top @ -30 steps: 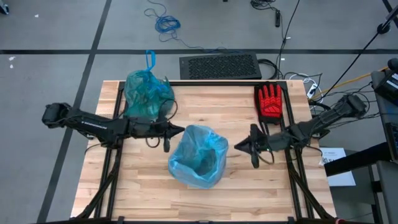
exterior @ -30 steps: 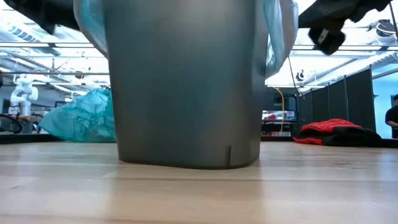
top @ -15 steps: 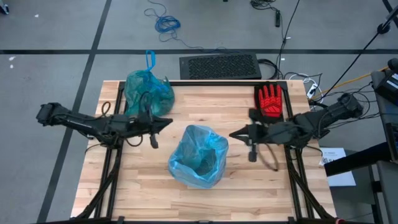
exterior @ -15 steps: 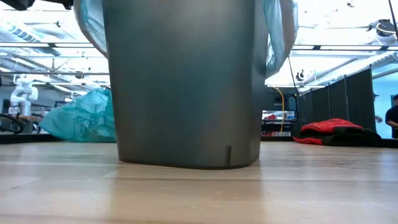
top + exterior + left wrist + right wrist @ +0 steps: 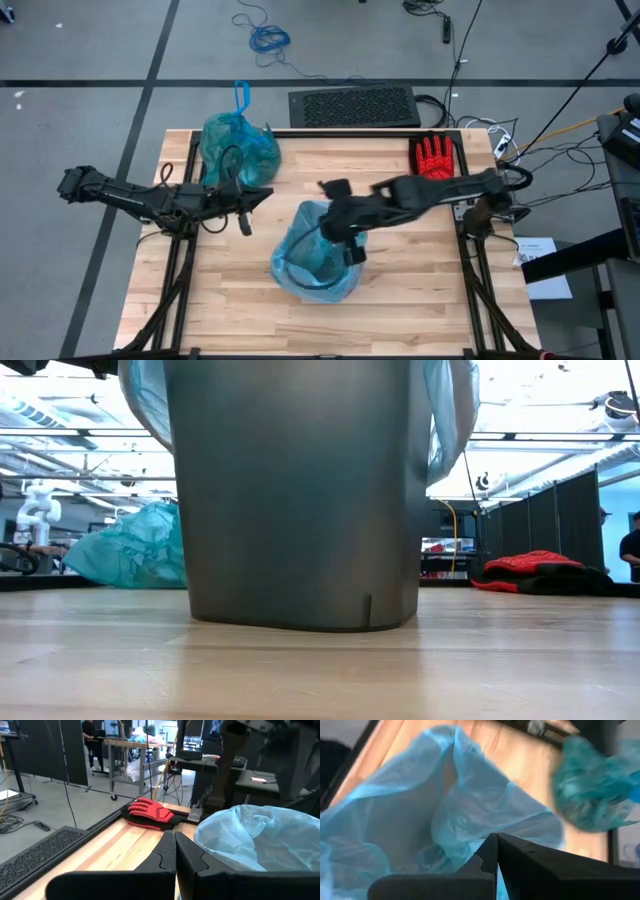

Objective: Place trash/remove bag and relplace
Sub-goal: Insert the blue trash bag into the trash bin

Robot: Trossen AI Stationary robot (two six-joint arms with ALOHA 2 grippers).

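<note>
Here we see right gripper (image 5: 335, 226) over the sky-blue liner (image 5: 318, 252), jaws pressed together, left gripper (image 5: 262, 194) at nine o'clock, jaws pressed together, teal bag (image 5: 238, 148) at eleven.

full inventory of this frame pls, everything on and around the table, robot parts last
bin: 1, grey, table centre, lined with a pale blue bag
teal-green bag: 1, tied, far left corner of the table
red glove: 1, red and black, far right of the table
table: 1, light wood, black frame rails
perforated panel: 1, black, on the floor beyond the table
blue cable: 1, coiled, on the floor farther back
person: 1, dark top, far right in the room behind
left gripper: jaws shut, empty, left of the bin
right gripper: jaws shut, empty, over the bin's opening
</note>
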